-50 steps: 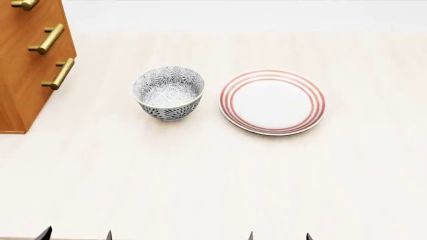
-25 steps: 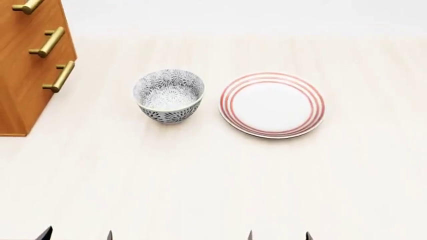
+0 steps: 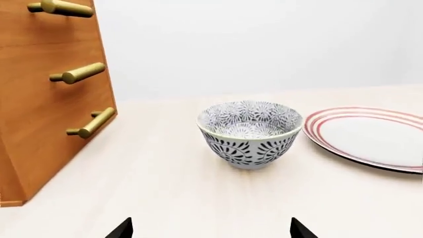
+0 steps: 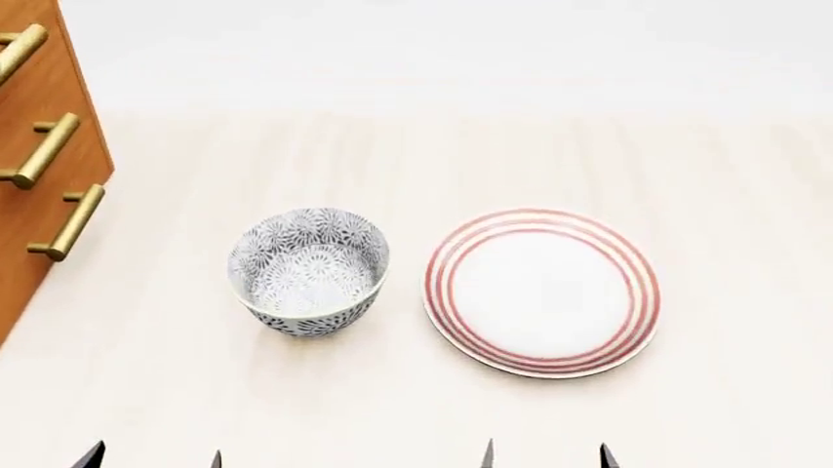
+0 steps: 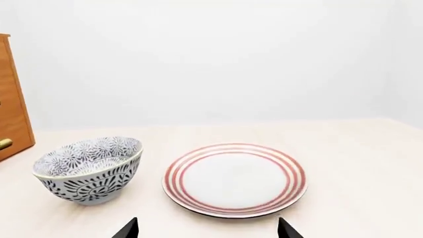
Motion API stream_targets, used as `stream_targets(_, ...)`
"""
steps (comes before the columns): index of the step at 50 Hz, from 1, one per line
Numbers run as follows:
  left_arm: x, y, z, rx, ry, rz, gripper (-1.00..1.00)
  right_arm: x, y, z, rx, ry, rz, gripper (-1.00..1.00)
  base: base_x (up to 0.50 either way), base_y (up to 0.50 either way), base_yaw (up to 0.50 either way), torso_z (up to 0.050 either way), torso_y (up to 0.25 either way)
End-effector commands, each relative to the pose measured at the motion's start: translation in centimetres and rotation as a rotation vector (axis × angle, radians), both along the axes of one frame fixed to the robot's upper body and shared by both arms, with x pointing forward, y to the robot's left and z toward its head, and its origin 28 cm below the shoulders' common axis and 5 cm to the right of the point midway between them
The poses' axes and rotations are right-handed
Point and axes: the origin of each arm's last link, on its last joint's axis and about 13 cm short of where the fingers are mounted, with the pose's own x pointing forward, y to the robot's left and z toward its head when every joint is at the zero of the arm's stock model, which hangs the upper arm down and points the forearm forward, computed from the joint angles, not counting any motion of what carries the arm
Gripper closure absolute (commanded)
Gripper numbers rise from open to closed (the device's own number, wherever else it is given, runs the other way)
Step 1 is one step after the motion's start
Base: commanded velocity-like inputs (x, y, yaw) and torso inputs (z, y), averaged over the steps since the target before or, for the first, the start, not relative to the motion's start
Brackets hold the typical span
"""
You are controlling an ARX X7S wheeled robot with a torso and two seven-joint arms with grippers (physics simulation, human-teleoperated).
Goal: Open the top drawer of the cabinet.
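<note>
While the cabinet (image 4: 39, 185) stands at the far left of the table (image 4: 390, 409), most of it is cut off by the edge of the head view, so only a slice of its orange-brown front and three brass bar handles show. The top drawer (image 3: 46, 25) is at the very top of that front, its handle (image 3: 61, 7) partly out of frame; its face looks flush with the two below, closed as far as I can tell. Nothing carries any readable writing or label.

Right of the cabinet, a little apart, sits a grey-patterned bowl (image 4: 310, 271), and just past the bowl lies a white plate (image 4: 541, 291) with red rings. Of the left gripper (image 3: 210, 230) and the right gripper (image 5: 206, 229) only dark fingertips peek in at the picture edges. Each pair is spread wide with nothing between, well short of the cabinet and touching nothing.
</note>
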Motion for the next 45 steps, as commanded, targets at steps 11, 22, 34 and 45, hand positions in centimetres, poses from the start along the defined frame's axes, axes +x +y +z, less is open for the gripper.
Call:
stream_targets(11,-0.01,0.09,0.0,0.007,0.013,-0.016,-1.0,-0.02,0.12,0.24,0.001,-0.035,0.019,-1.0,0.5,0.0,0.0,0.0,0.0)
stream_targets(22,-0.06,0.09,0.03,0.007,0.013,-0.018,-1.0,-0.05,0.17,0.29,0.004,-0.042,0.028,-1.0,0.5,0.0,0.0,0.0,0.0)
stream_targets(34,-0.02,0.1,0.1,0.01,0.012,-0.02,-1.0,-0.2,0.24,0.85,0.01,-0.097,0.05,-1.0,0.1,0.08,0.0,0.0,0.001)
stream_targets(45,-0.02,0.07,-0.01,0.01,0.013,-0.022,-1.0,-0.16,0.25,0.62,0.01,-0.087,0.051,-1.0,0.0,0.5,0.0,0.0,0.0)
